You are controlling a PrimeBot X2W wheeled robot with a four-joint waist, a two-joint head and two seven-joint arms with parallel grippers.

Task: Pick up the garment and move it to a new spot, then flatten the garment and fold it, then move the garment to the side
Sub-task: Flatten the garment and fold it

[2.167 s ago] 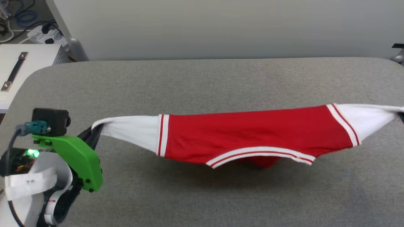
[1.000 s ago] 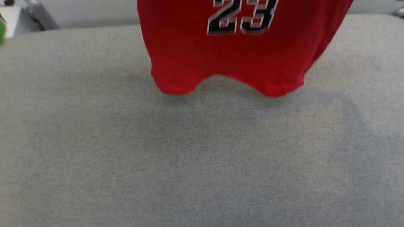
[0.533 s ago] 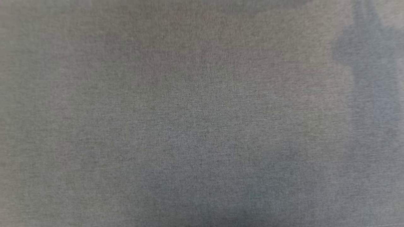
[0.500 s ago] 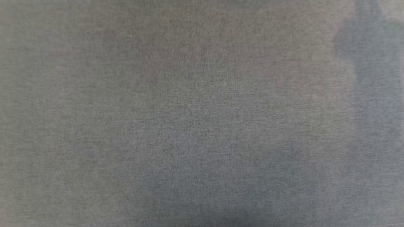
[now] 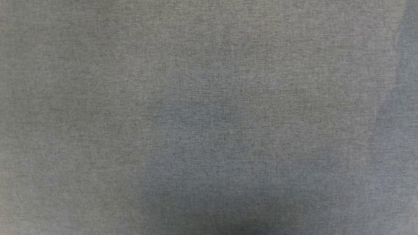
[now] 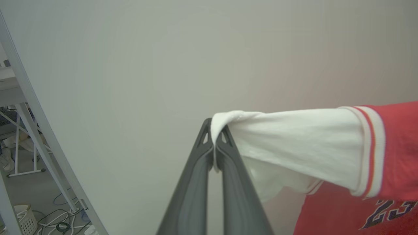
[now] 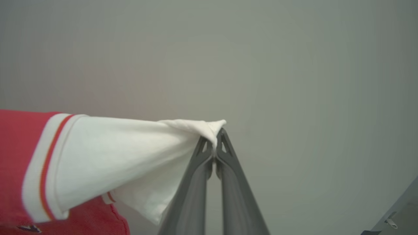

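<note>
Left wrist view: garment (image 6: 400,156), "23" print (image 6: 388,213).

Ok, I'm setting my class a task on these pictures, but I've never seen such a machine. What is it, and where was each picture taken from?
It is a wheeled robot with two arms, each ending in a gripper with two long dark fingers. One picture comes from a camera on its head, looking down at a grey cloth-covered surface. The other two come from cameras on its wrists, looking along the fingers towards a pale wall. In the left wrist picture, the left gripper is shut on the garment, a red jersey-style T-shirt, pinching the tip of one white sleeve. In the right wrist picture, the right gripper pinches the other sleeve likewise. So the shirt is held stretched out between the two arms.
</note>
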